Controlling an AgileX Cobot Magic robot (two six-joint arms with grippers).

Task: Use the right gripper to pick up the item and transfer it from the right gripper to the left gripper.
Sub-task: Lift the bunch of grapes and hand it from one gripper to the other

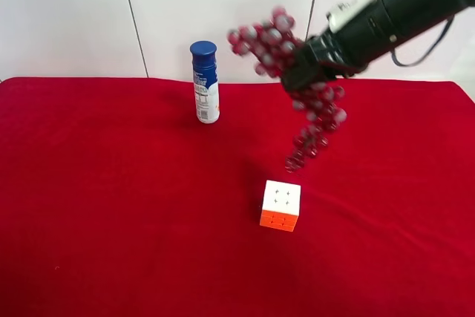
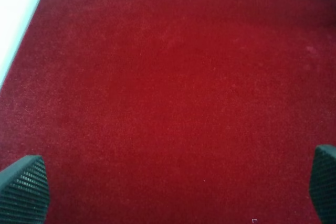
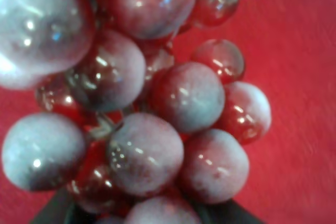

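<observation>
bright, even light; grapes [image 3: 142,103] blurred up close, glinting; faint shadows

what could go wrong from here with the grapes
1. The right gripper holds the grapes mid-bunch in the air with one end dangling; they could slip and drop near the cube.
2. The left gripper is open over bare cloth, outside the high view; the hanging tail may be hard for it to grip cleanly.
3. Grapes fill the right wrist view, so it helps little.
</observation>
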